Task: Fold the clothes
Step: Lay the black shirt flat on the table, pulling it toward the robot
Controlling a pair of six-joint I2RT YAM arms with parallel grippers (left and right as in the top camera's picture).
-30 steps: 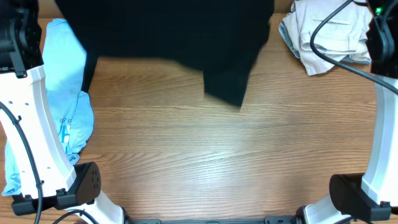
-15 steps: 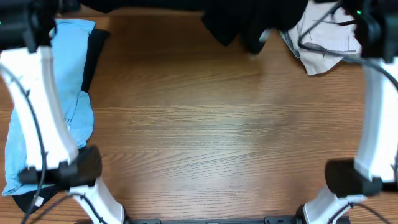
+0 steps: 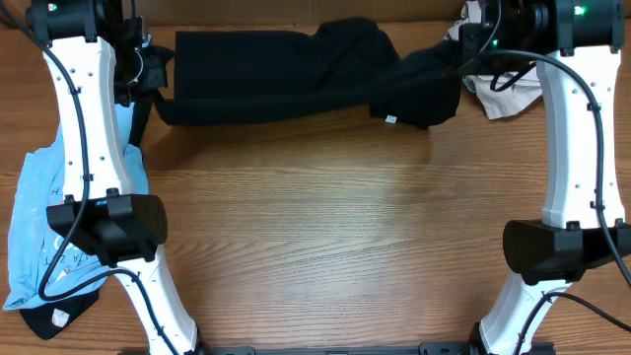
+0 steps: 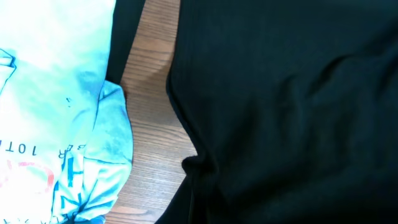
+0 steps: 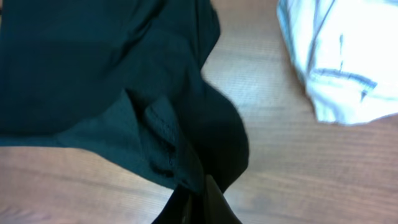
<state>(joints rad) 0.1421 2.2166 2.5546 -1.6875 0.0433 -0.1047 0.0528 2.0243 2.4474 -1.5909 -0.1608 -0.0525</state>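
Note:
The large black shirt (image 3: 276, 74) lies stretched in a long band across the far part of the table, bunched toward its right end (image 3: 419, 94). My left gripper (image 3: 148, 71) is shut on its left end. The cloth (image 4: 280, 112) fills the right side of the left wrist view and hides the fingers. My right gripper (image 3: 461, 49) is shut on the shirt's right end, and its dark fingers (image 5: 214, 202) pinch a fold of black fabric (image 5: 124, 81). A light blue T-shirt (image 3: 35, 227) with lettering (image 4: 18, 149) lies crumpled at the left. Beige-grey garments (image 3: 508, 97) lie at the far right.
The wooden table (image 3: 335, 227) is bare in the middle and front. Both white arms rise from bases at the front left (image 3: 108, 229) and front right (image 3: 552, 251). The beige pile (image 5: 339, 62) sits close to the right gripper.
The black shirt, held up close under the camera a second ago, has swung away and come down, stretched across the far part of the table. Both arms came down with it.

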